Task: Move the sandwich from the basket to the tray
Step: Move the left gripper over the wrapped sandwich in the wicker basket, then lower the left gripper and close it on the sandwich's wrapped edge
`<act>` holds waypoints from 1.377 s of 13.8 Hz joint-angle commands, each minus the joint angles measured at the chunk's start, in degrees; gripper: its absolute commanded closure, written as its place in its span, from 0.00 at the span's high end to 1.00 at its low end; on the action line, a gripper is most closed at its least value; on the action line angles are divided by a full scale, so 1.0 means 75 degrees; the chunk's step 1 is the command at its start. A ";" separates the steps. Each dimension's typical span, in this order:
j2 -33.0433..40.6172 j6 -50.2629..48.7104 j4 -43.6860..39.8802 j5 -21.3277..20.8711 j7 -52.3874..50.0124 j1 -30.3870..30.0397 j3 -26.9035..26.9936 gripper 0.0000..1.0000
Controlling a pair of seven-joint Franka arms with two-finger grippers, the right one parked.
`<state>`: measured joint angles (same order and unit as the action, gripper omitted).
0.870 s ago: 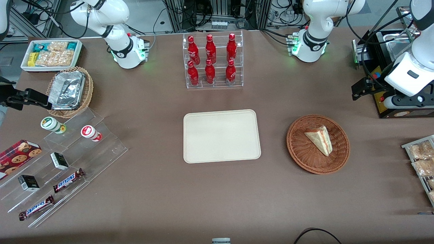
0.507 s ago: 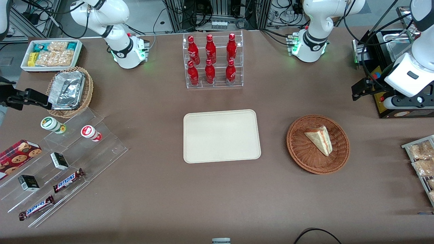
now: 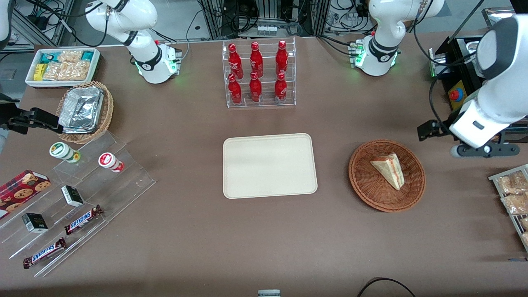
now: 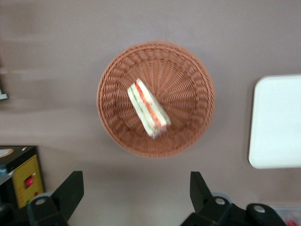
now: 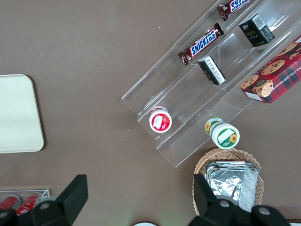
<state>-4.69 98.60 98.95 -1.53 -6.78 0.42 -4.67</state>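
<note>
The sandwich [image 3: 389, 169], a pale wedge with red and green filling, lies in the round reddish-brown wicker basket [image 3: 367, 189]. The cream tray [image 3: 269, 165] lies bare, beside the basket toward the parked arm's end. My left gripper [image 3: 484, 150] hangs above the table beside the basket, toward the working arm's end, apart from it. In the left wrist view the gripper [image 4: 135, 197] is open and empty over bare table, with the sandwich [image 4: 148, 108] in the basket [image 4: 188, 70] ahead of the fingertips [image 4: 71, 186] and a corner of the tray [image 4: 277, 122] showing.
A clear rack of red bottles [image 3: 258, 74] stands farther from the front camera than the tray. A black box with a red button [image 3: 456, 95] and a rack of snack bags [image 3: 513, 194] sit toward the working arm's end. Tan foil basket [image 3: 84, 111] and snack steps [image 3: 74, 198] lie toward the parked arm's end.
My left gripper has moved nearer the front camera and toward the basket, lower over the table. The sandwich, basket and tray have not moved.
</note>
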 commanded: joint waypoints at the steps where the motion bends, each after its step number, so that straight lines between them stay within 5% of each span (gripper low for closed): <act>1: 0.0156 0.1087 0.1042 -0.0113 -0.0909 -0.0102 -0.0069 1.00; 9: 0.0144 0.4674 0.3668 -0.0066 -0.3794 -0.0102 -0.0080 1.00; 19: -0.0698 0.5730 0.4104 -0.0077 -0.4229 -0.0079 -0.0151 1.00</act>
<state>-8.69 139.10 129.11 -1.53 -36.88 0.19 -5.21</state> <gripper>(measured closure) 0.000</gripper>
